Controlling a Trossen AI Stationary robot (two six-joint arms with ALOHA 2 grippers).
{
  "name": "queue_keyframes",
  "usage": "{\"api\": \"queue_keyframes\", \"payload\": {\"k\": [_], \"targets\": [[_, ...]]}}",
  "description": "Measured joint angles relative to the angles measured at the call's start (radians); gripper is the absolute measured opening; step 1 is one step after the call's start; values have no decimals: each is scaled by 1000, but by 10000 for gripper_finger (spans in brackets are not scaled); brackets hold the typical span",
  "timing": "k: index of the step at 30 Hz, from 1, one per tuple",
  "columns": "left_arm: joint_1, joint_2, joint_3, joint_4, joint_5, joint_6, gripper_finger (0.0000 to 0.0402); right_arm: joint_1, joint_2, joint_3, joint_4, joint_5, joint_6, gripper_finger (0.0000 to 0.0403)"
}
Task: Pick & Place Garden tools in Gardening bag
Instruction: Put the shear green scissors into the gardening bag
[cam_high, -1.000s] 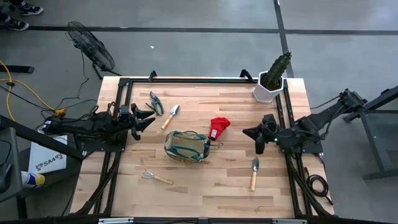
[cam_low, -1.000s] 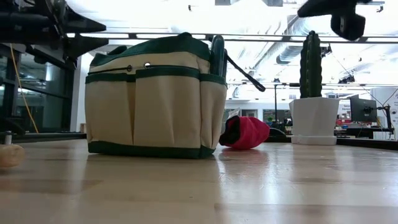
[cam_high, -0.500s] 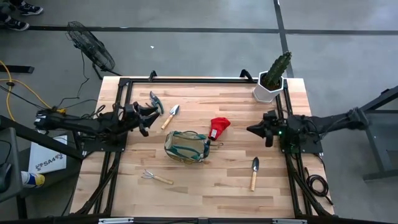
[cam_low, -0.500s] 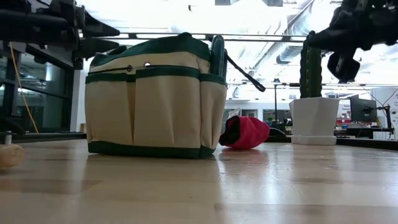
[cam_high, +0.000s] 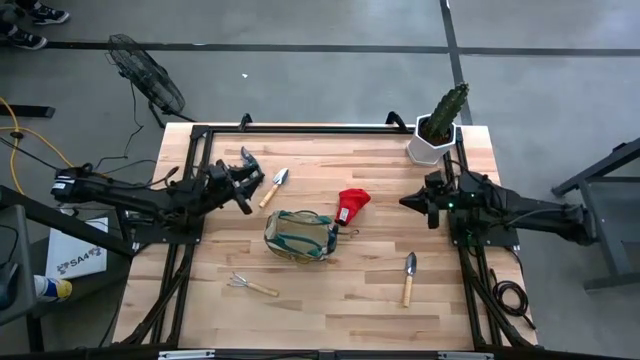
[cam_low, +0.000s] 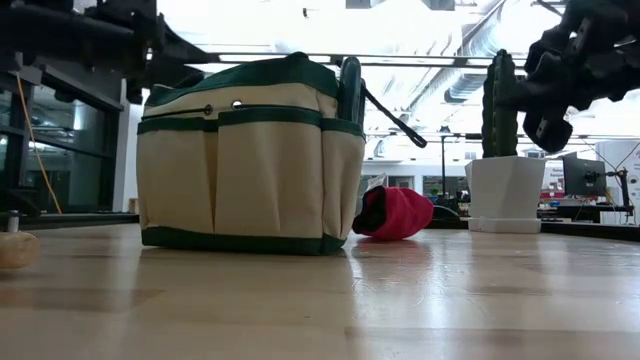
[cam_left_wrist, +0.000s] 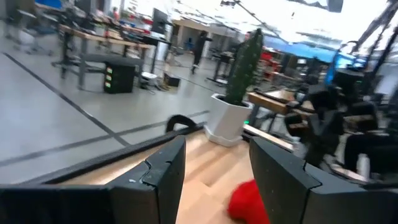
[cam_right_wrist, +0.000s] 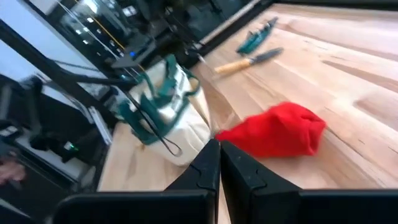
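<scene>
Both arms have shifted since a second ago: my left one has reached further in toward the shears, my right one has drawn back toward the surface's edge.

From above, I see the left gripper (cam_high: 244, 184) with its fingers spread, empty, right over the pruning shears (cam_high: 247, 160), a trowel (cam_high: 274, 186) just beyond them. The right gripper (cam_high: 424, 205) has its fingers closed on nothing; the red glove (cam_high: 352, 205) lies near their tips, and the gardening bag (cam_high: 300, 235) sits between the two sets of fingers. A second trowel (cam_high: 408, 277) and the hand rake (cam_high: 250, 285) lie nearer the front edge of the surface (cam_high: 330, 310).

At table height, I see the bag (cam_low: 245, 160) upright, the glove (cam_low: 393, 213) just beside it, and both arms hanging above.

Past my left fingers (cam_left_wrist: 161, 171), which stand apart, I see the glove (cam_left_wrist: 247, 200) ahead and the cactus (cam_left_wrist: 244, 59) further off.

Past my right fingers (cam_right_wrist: 205, 168), pressed together, the glove (cam_right_wrist: 277, 130) is close ahead, the bag (cam_right_wrist: 165, 112) beyond it.
</scene>
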Motion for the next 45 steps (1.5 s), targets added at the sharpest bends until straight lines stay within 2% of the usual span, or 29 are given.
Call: {"api": "queue_keyframes", "payload": {"k": [7, 17, 22, 25, 33, 39, 45], "targets": [[0, 0, 32, -1, -79, 28, 174, -1, 11, 0, -14, 33, -28, 4], [0, -3, 81, -1, -95, 109, 174, -1, 11, -5, 45, 58, -27, 4], [0, -3, 82, -2, -112, 108, 174, 0, -2, -69, 211, 65, 23, 4], [0, -3, 82, -2, -112, 104, 174, 0, -15, -74, 245, 75, 23, 4], [0, -3, 82, 5, -118, 100, 174, 0, -147, -75, 203, 96, 10, 4], [0, -3, 82, -1, -118, 99, 174, 0, -266, -75, 63, 96, 18, 4], [0, -3, 82, -29, -140, 100, 174, 0, -253, -91, 41, 73, 20, 4]]}}
